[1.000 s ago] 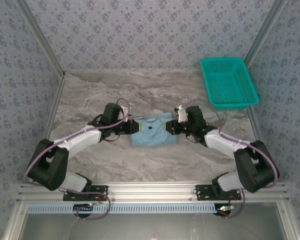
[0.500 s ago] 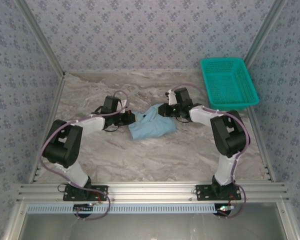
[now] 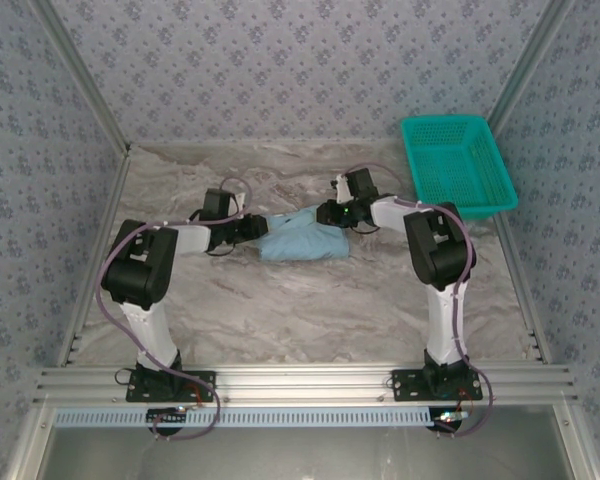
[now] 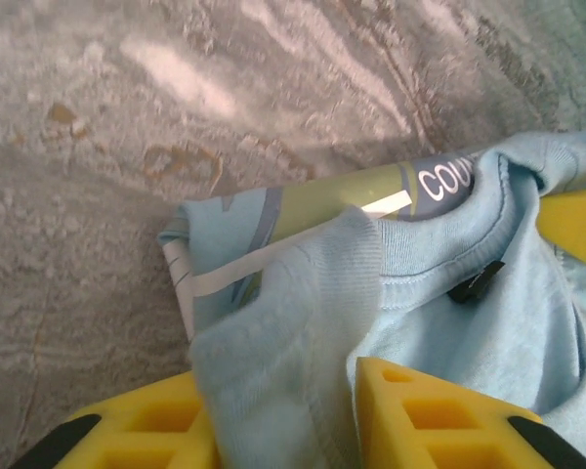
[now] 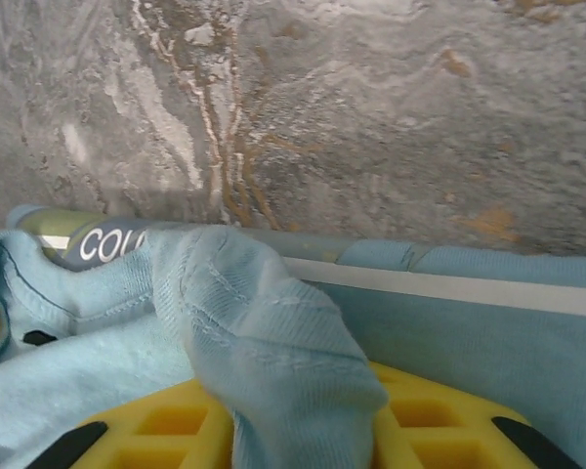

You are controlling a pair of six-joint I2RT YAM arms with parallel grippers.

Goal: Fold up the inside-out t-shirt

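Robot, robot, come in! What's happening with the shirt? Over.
Left end effector, right end effector: cloth between fingers, grip unclear. T-shirt part-folded mid-table. Basket well aside.

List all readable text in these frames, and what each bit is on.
"COU": white letters on the dark-blue band printed on the t-shirt, left wrist view; the rest of the word is hidden under the collar.
"COU": the same print, right wrist view; the third letter is partly covered, so it is uncertain.
Black tag at the neckline: no lettering legible.
Top view: the print is too small to read.
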